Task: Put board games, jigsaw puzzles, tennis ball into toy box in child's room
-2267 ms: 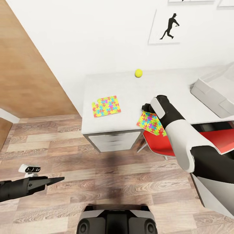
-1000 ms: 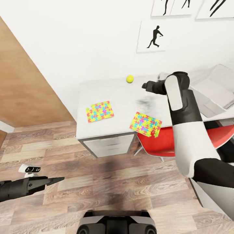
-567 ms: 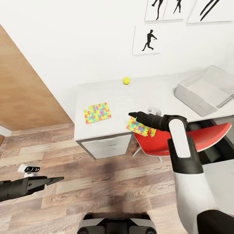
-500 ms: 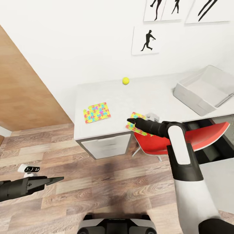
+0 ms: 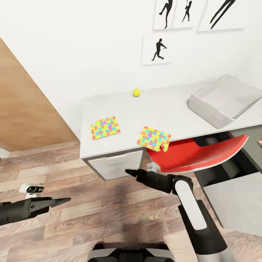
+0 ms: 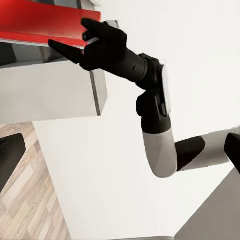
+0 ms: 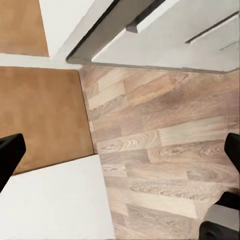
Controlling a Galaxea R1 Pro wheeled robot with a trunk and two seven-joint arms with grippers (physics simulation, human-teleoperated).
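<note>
Landmark: long pale grey desk surface (image 5: 163, 109) against the white wall.

- Light grey sloping-walled toy box (image 5: 225, 100): at the surface's far right end, open side up, no toy visible inside; judged ready to receive items.
- Two flat square multicoloured jigsaw puzzle slabs: one (image 5: 105, 127) lying flat near the surface's left front corner; the other (image 5: 154, 138) overhanging the front edge above the red chair seat (image 5: 196, 154), judged graspable by its free rim.
- Small yellow-green tennis ball (image 5: 136, 92): near the surface's back edge, close to the wall.
- Right gripper (image 5: 131, 172): below the surface's front edge, in front of the white drawer fronts (image 5: 116, 165), well apart from the overhanging puzzle. Fingers spread in the right wrist view, nothing between them, touching nothing.
- Left gripper (image 5: 63, 200): low over the wood-plank floor (image 5: 91, 203), well left of the surface. Nothing held; opening width: cannot tell.
</note>
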